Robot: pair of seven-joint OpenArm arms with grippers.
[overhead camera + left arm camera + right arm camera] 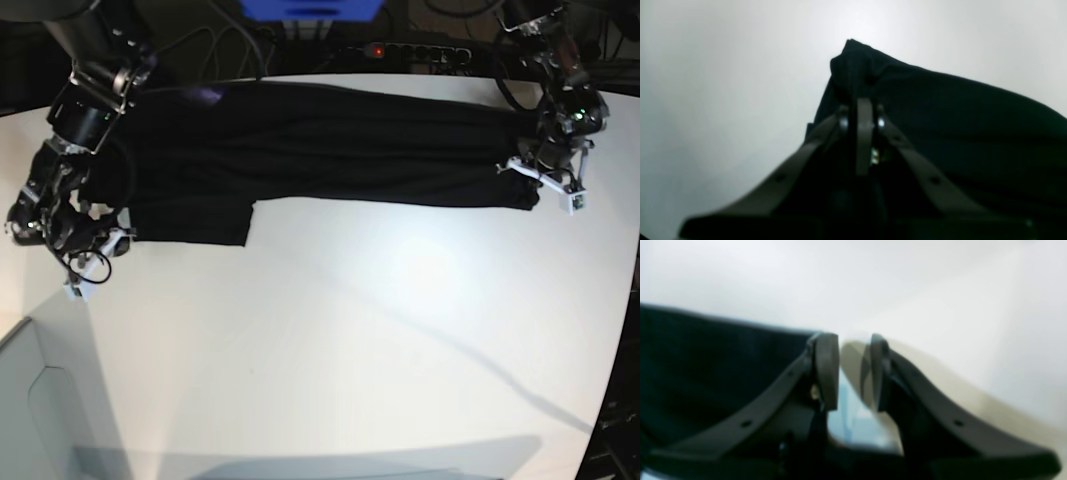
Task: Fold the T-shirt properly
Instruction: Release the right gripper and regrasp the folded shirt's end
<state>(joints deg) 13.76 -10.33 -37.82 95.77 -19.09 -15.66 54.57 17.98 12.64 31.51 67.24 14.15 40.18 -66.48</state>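
We see the left jaws (863,110) clenched on a corner of the black T-shirt (330,150). Our right jaws (848,370) are released just beside its edge.

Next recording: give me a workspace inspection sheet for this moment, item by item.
Surface: white table, glare patch mid-table.
Job's things: black T-shirt stretched in a long band along the far edge, one flap hanging toward the near side.
Clutter: nothing seen on the table.
Grippers: left pincer shut on the T-shirt's end; right pincer open, beside the fabric's edge, holding nothing.
Cables: wires on both arms; power strip behind the table.
Surroundings: blue object behind the table; dark background.
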